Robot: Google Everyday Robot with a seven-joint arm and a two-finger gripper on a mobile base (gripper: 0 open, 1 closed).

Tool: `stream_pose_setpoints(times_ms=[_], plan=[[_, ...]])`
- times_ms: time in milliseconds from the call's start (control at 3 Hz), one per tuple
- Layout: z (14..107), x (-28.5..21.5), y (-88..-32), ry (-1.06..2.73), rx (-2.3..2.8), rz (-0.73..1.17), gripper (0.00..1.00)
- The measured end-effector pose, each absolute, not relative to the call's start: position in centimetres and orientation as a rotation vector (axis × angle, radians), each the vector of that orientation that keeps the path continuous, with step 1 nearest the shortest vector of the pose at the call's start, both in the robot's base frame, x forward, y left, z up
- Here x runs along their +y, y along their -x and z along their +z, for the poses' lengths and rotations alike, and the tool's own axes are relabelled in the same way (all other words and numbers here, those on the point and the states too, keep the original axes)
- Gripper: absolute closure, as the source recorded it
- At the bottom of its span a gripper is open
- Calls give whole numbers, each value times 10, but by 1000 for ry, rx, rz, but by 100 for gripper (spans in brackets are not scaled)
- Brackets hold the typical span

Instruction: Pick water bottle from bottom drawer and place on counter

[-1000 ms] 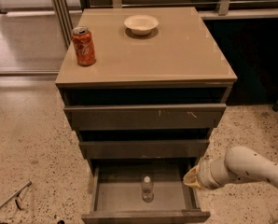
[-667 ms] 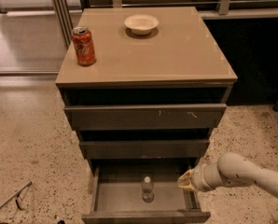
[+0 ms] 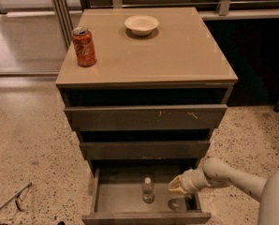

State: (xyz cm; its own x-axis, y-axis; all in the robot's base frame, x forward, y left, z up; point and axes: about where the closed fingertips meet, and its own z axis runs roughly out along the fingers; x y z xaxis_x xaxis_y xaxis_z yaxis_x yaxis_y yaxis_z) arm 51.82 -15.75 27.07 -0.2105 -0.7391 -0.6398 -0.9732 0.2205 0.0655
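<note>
The water bottle [image 3: 148, 190], small, clear and white-capped, stands upright in the middle of the open bottom drawer [image 3: 113, 198]. My gripper [image 3: 173, 185] reaches in from the right on a white arm and hangs over the drawer's right part, a short way right of the bottle and apart from it. The tan counter [image 3: 177, 55] tops the cabinet above.
A red-orange soda can [image 3: 84, 46] stands at the counter's left edge and a white bowl [image 3: 141, 25] at its back middle. The two upper drawers [image 3: 144, 118] are slightly out. A thin metal tool [image 3: 11, 199] lies on the speckled floor at the left.
My arm has moved left and down, bringing the gripper from the drawer's right edge to over its inside, closer to the bottle. The bottle has not moved.
</note>
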Motion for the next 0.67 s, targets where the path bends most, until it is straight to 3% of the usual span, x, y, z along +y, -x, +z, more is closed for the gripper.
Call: stream_pose_setpoints(times_ms=[333,667], plan=[[271,-157,-517,1577,2020,647,100],[270,-149,-517,1560,1994,675,81]])
